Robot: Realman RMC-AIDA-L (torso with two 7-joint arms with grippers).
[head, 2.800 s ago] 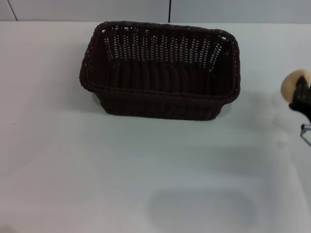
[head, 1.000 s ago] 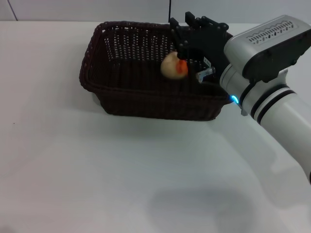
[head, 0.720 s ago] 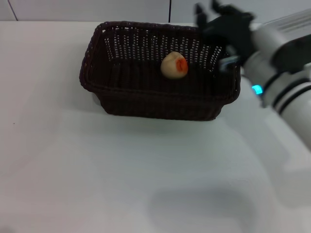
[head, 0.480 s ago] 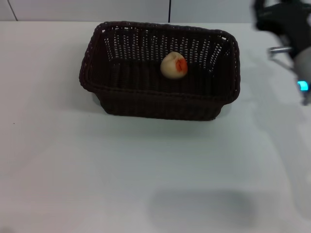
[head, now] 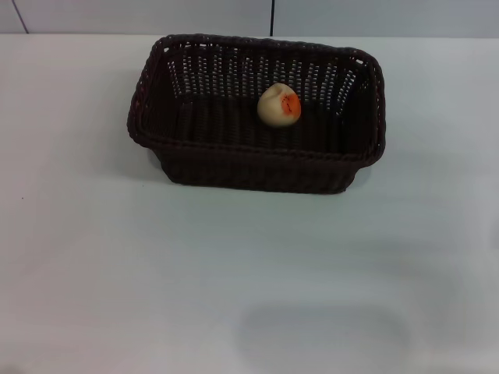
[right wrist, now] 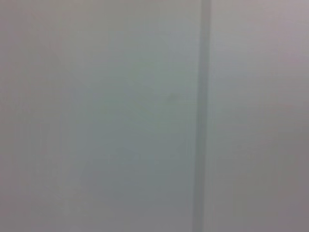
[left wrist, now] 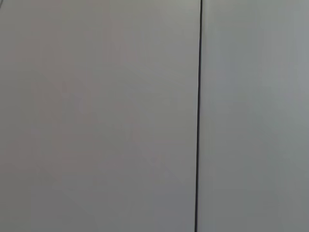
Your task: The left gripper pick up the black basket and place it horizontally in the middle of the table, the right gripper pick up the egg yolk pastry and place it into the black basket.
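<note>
The black basket (head: 257,113) lies lengthwise across the white table (head: 234,273), toward the far middle in the head view. The egg yolk pastry (head: 279,105) rests inside it near the back wall, a little right of centre, its orange-red patch facing right. Neither gripper shows in any view. Both wrist views show only a plain pale wall with a dark vertical seam (left wrist: 198,116).
A grey wall with a dark vertical seam (head: 272,17) runs behind the table's far edge. White tabletop lies in front of and on both sides of the basket.
My right gripper carried the pastry over the basket, let it go inside, then drew back to the right and out of view. The pastry now lies still in the basket.
</note>
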